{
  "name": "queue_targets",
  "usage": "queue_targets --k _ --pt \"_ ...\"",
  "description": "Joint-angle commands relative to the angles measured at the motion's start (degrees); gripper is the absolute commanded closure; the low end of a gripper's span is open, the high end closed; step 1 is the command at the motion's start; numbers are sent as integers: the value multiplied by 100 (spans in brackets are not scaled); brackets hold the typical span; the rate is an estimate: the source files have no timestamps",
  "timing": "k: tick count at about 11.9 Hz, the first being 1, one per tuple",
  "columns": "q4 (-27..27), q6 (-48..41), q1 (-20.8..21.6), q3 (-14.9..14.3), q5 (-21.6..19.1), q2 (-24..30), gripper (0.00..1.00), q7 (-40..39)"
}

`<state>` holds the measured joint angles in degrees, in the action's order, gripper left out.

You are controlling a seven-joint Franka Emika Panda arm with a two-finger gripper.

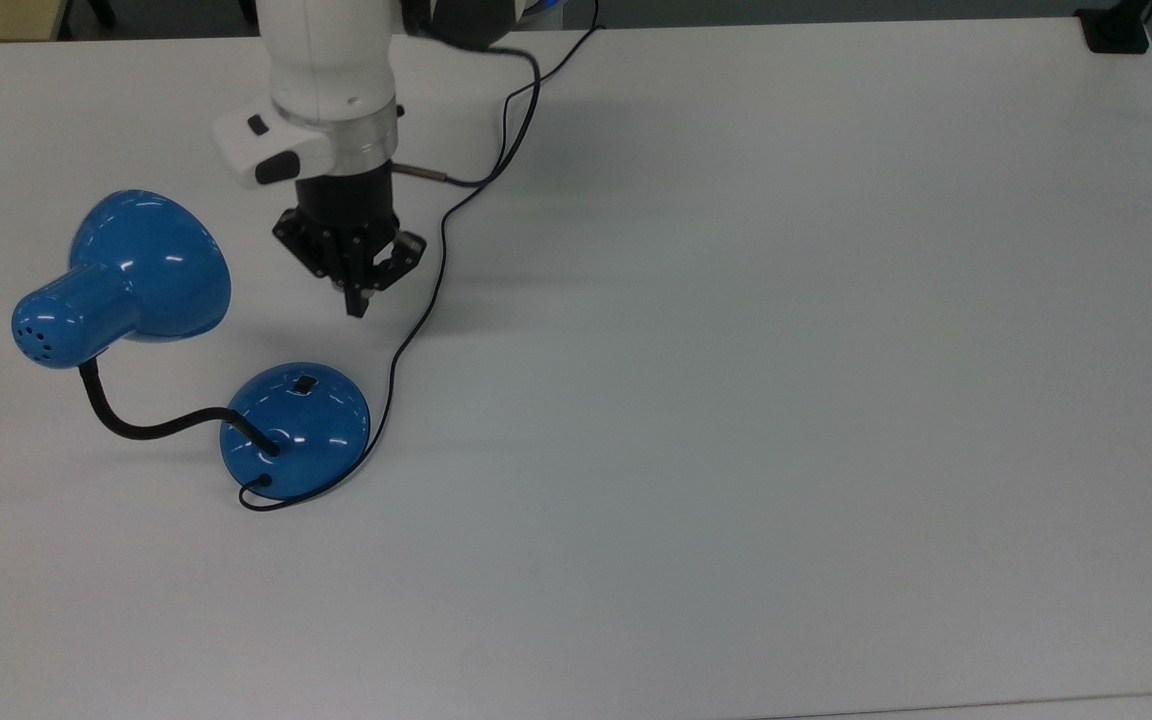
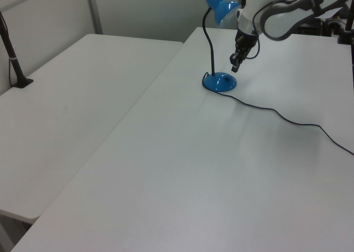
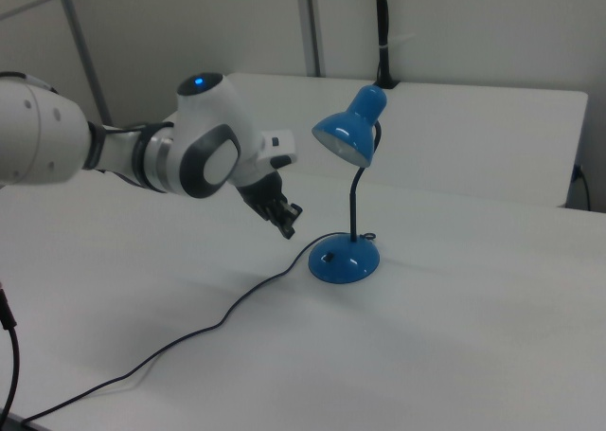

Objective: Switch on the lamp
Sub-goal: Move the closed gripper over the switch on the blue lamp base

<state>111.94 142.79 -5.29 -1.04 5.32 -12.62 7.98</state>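
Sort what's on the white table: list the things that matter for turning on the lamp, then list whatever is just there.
For the job:
- glossy blue desk lamp with black gooseneck
- small black switch on its domed blue base
- thin black cord
- black end effector, fingers together, short of the base

Just there:
- white table
- neighbouring white table
- black post
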Motion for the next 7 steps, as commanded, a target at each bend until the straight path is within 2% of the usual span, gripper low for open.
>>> queue_targets --k 1,4,7 --pt "4 800 -190 -2 250 -415 100 194" --pt "-40 1320 -279 -2 259 -715 100 274" --pt "-111 1462 -367 -11 268 -829 100 274"
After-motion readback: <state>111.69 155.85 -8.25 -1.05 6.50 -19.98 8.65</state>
